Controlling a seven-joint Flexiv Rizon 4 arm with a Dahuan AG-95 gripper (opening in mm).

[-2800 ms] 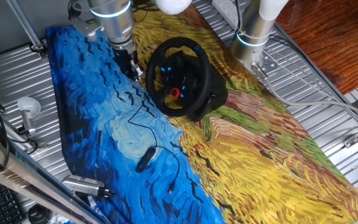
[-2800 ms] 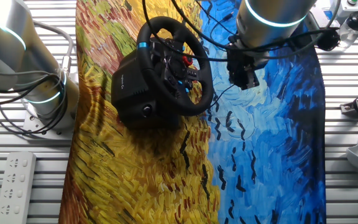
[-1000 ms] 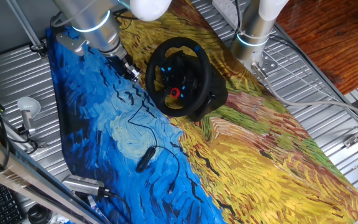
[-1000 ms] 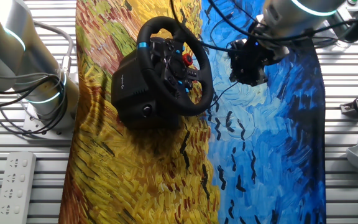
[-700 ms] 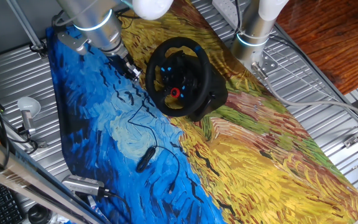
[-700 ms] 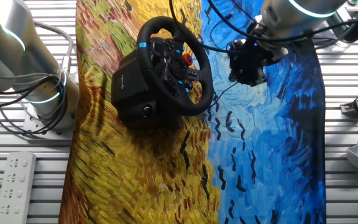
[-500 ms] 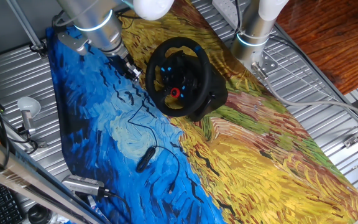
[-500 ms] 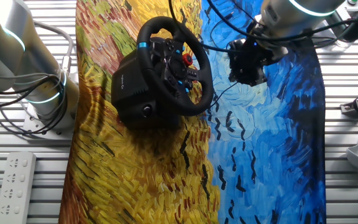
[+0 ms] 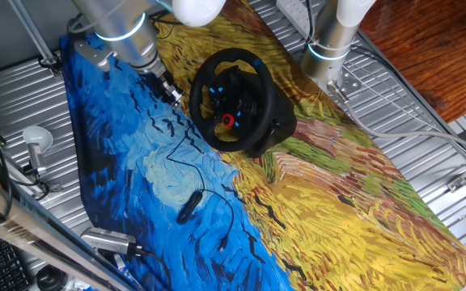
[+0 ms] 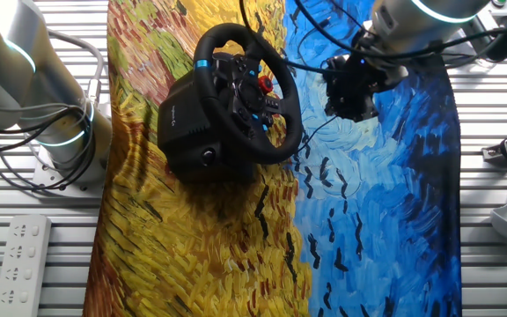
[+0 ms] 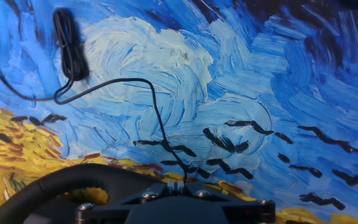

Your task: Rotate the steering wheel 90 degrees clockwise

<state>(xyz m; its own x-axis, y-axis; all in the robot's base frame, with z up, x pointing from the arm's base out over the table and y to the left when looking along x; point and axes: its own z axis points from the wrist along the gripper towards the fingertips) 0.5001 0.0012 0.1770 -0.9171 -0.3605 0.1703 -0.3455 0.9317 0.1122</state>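
Black steering wheel (image 9: 233,99) sat untouched, so the turn looked not started; end effector (image 10: 352,90) hovered just beside the rim; couldn't tell its opening.

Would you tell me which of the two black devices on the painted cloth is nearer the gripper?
The steering wheel. Its rim is right beside the gripper, whereas the small cabled device lies apart on the blue part of the cloth.
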